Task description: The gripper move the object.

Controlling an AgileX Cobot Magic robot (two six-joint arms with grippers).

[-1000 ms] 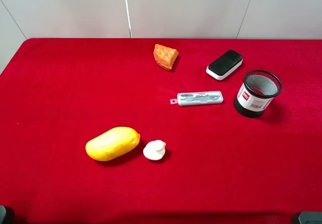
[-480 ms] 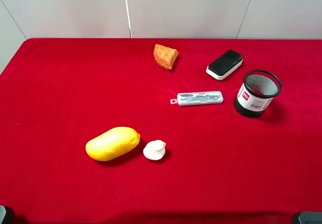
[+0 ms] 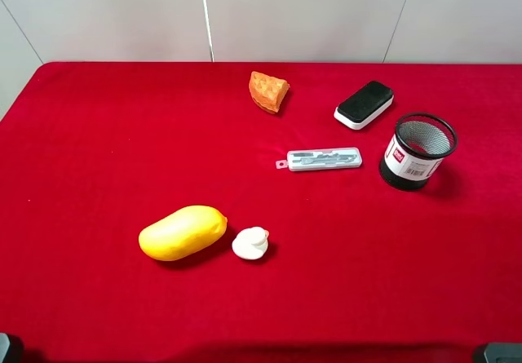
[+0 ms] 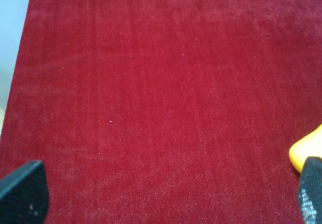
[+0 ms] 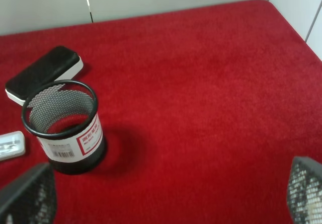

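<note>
The object, a slim translucent white-grey case (image 3: 320, 160), lies flat on the red cloth, right of centre, with its holed tab pointing left. One end of it shows at the edge of the right wrist view (image 5: 10, 145). My left gripper (image 4: 166, 194) is open and empty over bare cloth, with a black fingertip (image 4: 22, 194) at each side. My right gripper (image 5: 166, 196) is open and empty, high over the table, well short of the mesh cup (image 5: 63, 128) and well apart from the case. In the exterior high view only dark arm parts show at the bottom corners.
A black mesh cup (image 3: 418, 151) stands just right of the case. A black-and-white eraser (image 3: 364, 104) lies behind it. An orange sponge piece (image 3: 267, 90) lies at the back middle. A yellow mango (image 3: 183, 232) and a small white object (image 3: 250, 243) lie front left.
</note>
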